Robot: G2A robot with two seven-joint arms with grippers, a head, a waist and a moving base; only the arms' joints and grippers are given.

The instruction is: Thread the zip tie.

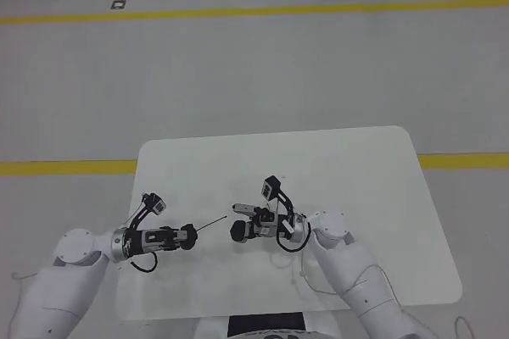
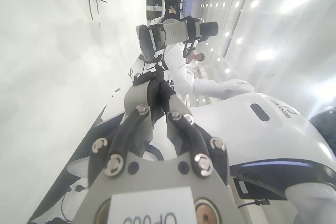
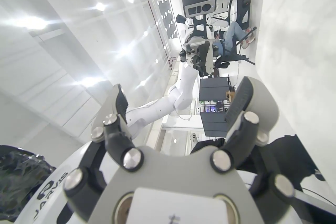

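Observation:
A thin black zip tie [image 1: 210, 225] sticks out level above the white table [image 1: 365, 169], its free tip pointing at the right gripper. My left gripper [image 1: 189, 236] is shut on the tie's near end; in the left wrist view the closed fingertips [image 2: 157, 86] pinch the tie [image 2: 158, 69], seen end-on. My right gripper [image 1: 235, 220] faces it a short way off, open, with the tie's tip just at its mouth. In the right wrist view its two pads [image 3: 121, 101] stand wide apart around nothing, and the left gripper [image 3: 200, 58] shows beyond them.
Both arms hover over the front middle of the table. A thin white cable [image 1: 302, 275] trails by the right forearm. A yellow floor line [image 1: 59, 167] runs past the table on both sides.

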